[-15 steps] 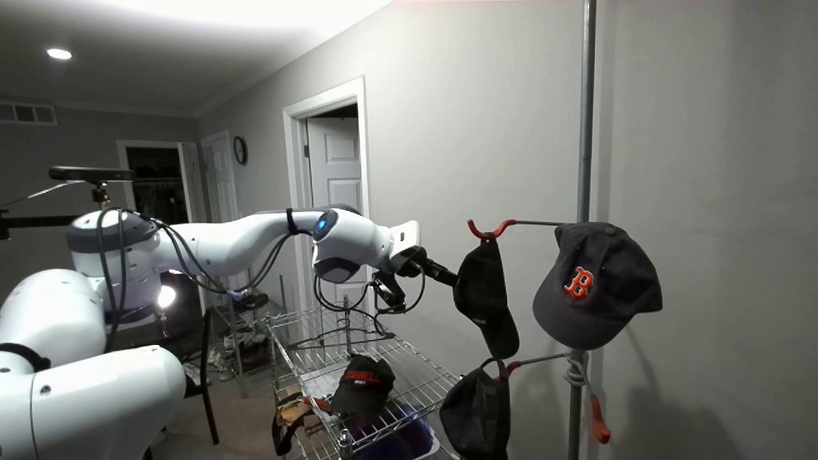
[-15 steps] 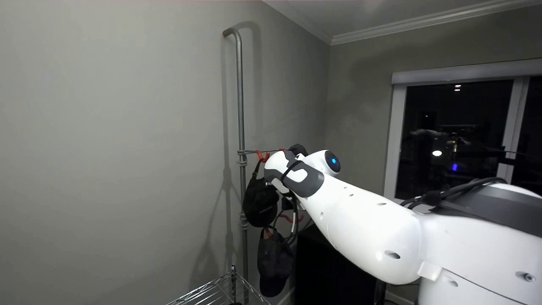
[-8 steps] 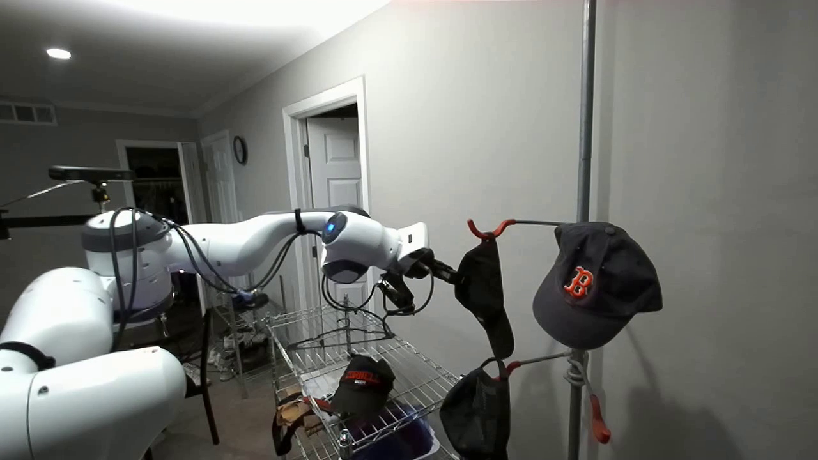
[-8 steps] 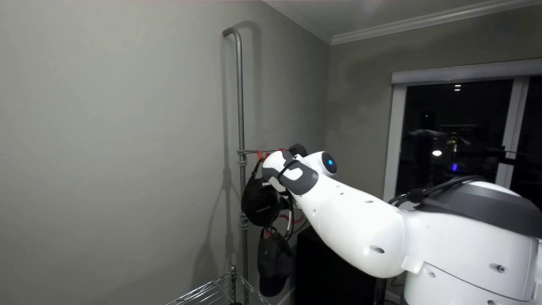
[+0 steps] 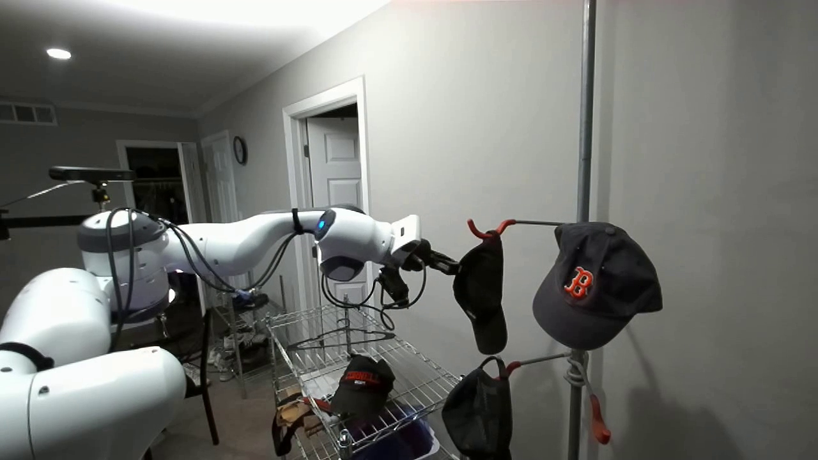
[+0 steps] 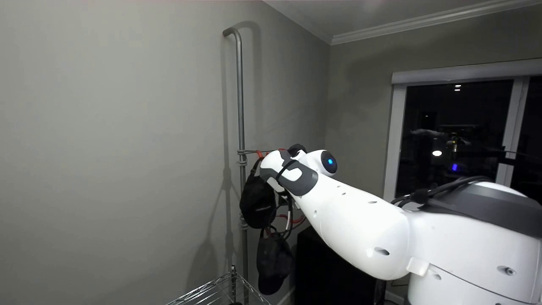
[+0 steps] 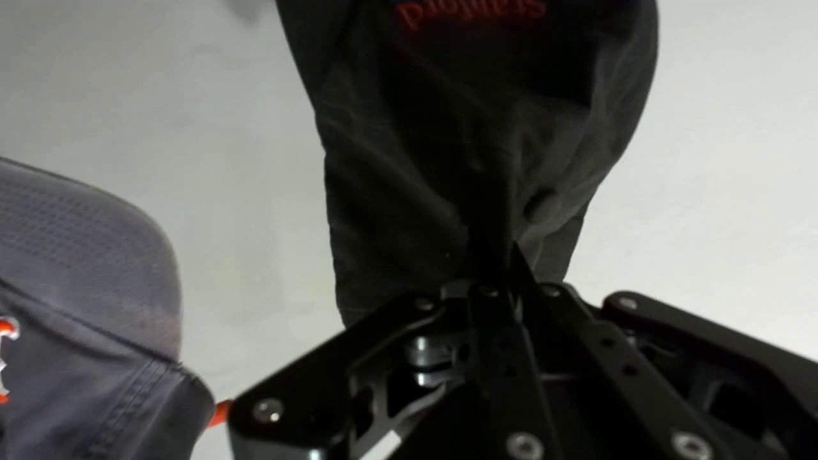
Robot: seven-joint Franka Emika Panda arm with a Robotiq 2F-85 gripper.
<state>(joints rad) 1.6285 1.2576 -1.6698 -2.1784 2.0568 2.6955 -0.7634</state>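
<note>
A black cap [image 5: 482,294] with red lettering hangs from a red-tipped hook [image 5: 471,229], brim down. My gripper [image 7: 505,255] has come at its crown from the front, and the jaws are together on a pinched fold of cloth. In the wrist view, creases in the black cap [image 7: 396,166] run in to the fingertips; the exact tips are dark against the fabric. The arm partly covers the black cap [image 6: 257,203] in an exterior view. Beside it, a navy cap [image 5: 601,287] with a red B hangs on the same metal pole [image 5: 585,128].
Below hangs another dark cap [image 5: 476,412] on a lower hook. A wire shelf [image 5: 425,370] stands in front, bearing a Cornell cap [image 5: 362,386] and a hanger [image 5: 342,332]. A purple bin [image 5: 415,441] sits under it. A black cabinet [image 6: 326,271] stands near the pole.
The jaws have closed onto the cap's cloth. The arm reached forward, then drew back slightly. The cap has turned, its brim swinging left in an exterior view.
</note>
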